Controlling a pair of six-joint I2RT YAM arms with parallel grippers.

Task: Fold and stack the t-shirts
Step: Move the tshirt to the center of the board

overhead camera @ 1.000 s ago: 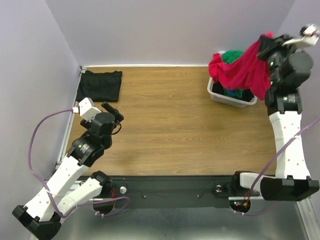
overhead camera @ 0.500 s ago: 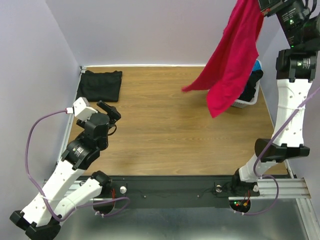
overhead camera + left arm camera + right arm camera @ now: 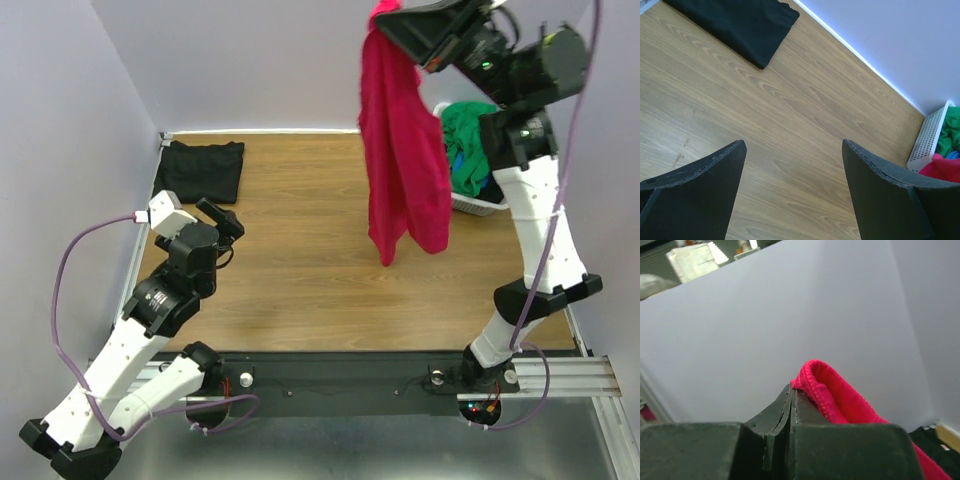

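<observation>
Step in hand, by the look of it: getting the red t-shirt out of the white basket and onto the desk for folding. Right jaws pinched fully shut on a stitched, rolled edge of it, high over the far right of the desk. Cloth dangling long and bunched, lowest tip seemingly off the wood. Left jaws wide apart, holding nothing, low over the near left.

To do it well: carry left toward mid desk, lower to drag the bottom edge flat, bring the left jaws in for a second corner. No dropping in a heap. Keep clear of the folded black t-shirt in the far left corner, likely the start of the stack.

Red: soft knit, limp, twisted into a narrow drape. Green t-shirt and a bit of blue cloth crumpled in the basket, far right. Basket: rigid plastic, perforated walls. Desk: smooth wood-grain surface.
</observation>
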